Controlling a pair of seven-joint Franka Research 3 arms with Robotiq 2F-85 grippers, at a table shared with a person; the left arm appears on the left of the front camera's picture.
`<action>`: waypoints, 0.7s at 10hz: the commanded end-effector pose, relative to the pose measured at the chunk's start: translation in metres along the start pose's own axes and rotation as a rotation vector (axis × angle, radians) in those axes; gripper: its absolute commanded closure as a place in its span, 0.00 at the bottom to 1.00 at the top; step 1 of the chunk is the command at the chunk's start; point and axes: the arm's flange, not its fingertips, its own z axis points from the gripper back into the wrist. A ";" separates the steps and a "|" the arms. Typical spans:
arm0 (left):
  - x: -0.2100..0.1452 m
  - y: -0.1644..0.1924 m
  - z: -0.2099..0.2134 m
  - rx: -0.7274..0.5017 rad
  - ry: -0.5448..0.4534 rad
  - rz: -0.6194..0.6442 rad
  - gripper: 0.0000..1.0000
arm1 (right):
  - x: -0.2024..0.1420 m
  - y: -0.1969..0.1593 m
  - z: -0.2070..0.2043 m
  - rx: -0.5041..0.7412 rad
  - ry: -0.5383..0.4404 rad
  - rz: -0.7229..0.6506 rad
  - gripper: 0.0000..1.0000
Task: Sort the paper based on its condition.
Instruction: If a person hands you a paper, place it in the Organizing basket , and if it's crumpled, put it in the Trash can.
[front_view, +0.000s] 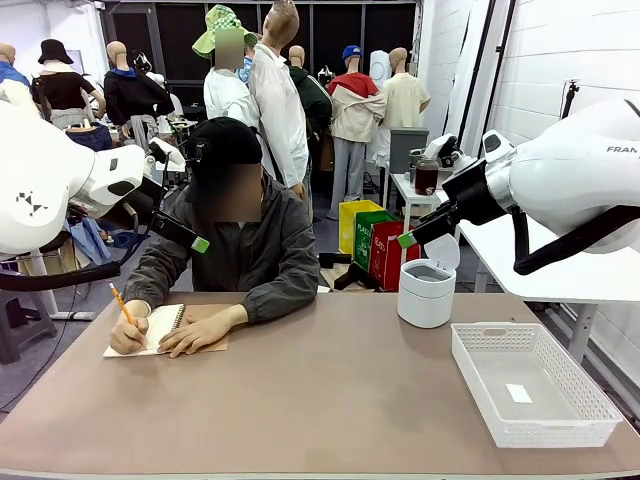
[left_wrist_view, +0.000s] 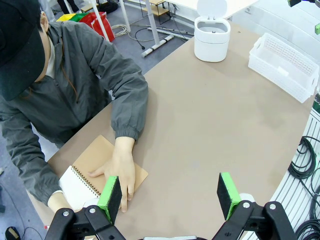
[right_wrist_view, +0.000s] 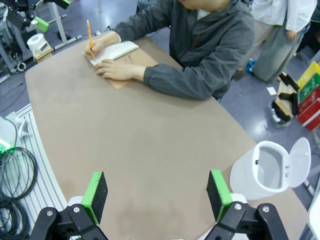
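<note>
The paper as loose sheets is out of view. A person at the far left of the table (front_view: 330, 400) writes with an orange pencil (front_view: 122, 303) in a spiral notebook (front_view: 165, 325) with a brown cover, one hand flat on it. The notebook (left_wrist_view: 80, 185) lies just beyond my left gripper's fingers. My left gripper (left_wrist_view: 170, 197) hangs open and empty above the table's left side. My right gripper (right_wrist_view: 157, 197) is open and empty too, held high over the right side, with the notebook (right_wrist_view: 116, 51) and pencil (right_wrist_view: 90, 37) far across the table from it.
A white lidded bin (front_view: 426, 292) with its lid up stands at the back right. A white slotted basket (front_view: 472, 385) sits at the right front with a small white sticker (front_view: 519, 393) in it. The brown tabletop between them lies bare.
</note>
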 end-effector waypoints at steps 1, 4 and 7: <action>0.000 0.001 0.001 -0.006 0.005 0.003 0.00 | -0.001 0.000 0.001 0.009 0.001 -0.002 0.00; 0.000 0.001 0.001 -0.006 0.005 0.003 0.00 | -0.001 0.000 0.001 0.009 0.001 -0.002 0.00; 0.000 0.001 0.001 -0.006 0.005 0.003 0.00 | -0.001 0.000 0.001 0.009 0.001 -0.002 0.00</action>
